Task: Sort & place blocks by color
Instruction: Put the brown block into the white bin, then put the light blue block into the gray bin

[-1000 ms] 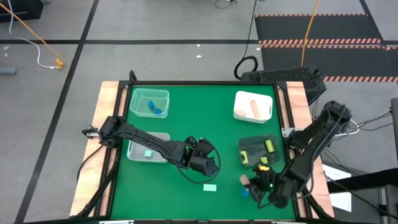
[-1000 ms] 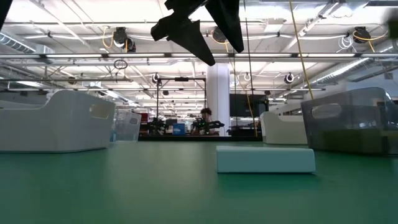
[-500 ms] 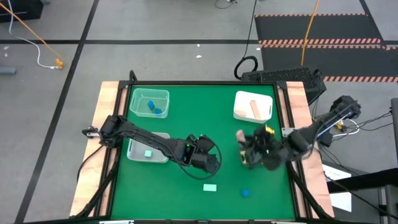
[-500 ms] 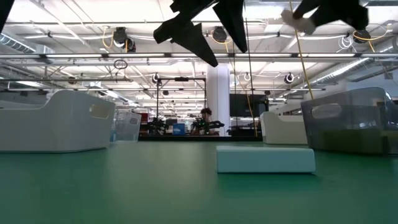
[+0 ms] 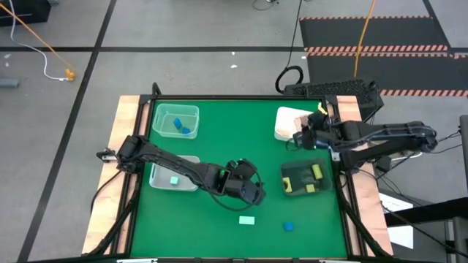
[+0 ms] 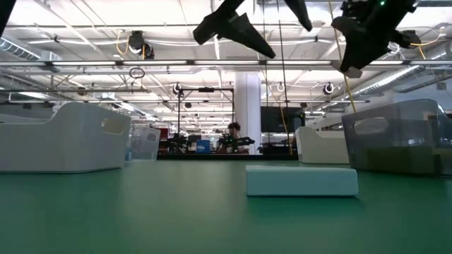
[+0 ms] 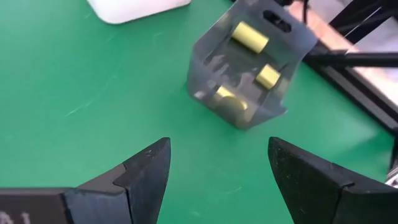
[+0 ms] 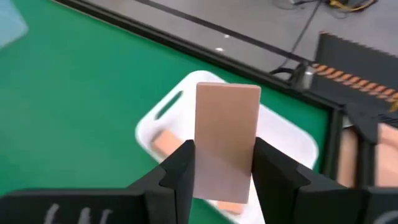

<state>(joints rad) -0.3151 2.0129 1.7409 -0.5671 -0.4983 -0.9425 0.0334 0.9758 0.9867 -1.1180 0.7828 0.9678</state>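
Observation:
My right gripper (image 8: 225,155) hangs over the white tray (image 5: 287,119) at the table's far right, shut on a tan block (image 8: 227,118). Another tan block (image 8: 164,142) lies in that tray. My left gripper (image 5: 252,191) hovers open above the table's middle with nothing between its fingers (image 7: 146,171). A mint block (image 5: 247,219) and a blue block (image 5: 289,226) lie flat on the green mat near the front edge. The dark tray (image 7: 245,109) holds yellow-green blocks (image 7: 249,37). My right gripper pinches the tan block by its two long side faces (image 8: 200,163), toward the end nearest the wrist. The fingers (image 8: 180,165) slant down from the table's right side, and the block runs along them, sticking out past their tips. It is lifted clear above the white tray.
A clear tray (image 5: 176,120) with blue blocks stands at the far left, and a pale tray (image 5: 174,175) with a mint block sits under the left arm. In the low view the mint block (image 6: 301,180) lies on the mat between tray walls.
My right gripper has risen from the near right corner, beside the blue block, and swung toward the far edge with the tan block, which is now lifted clear over the white tray. Its wrist has turned on the way. My left gripper has tipped a little, staying open.

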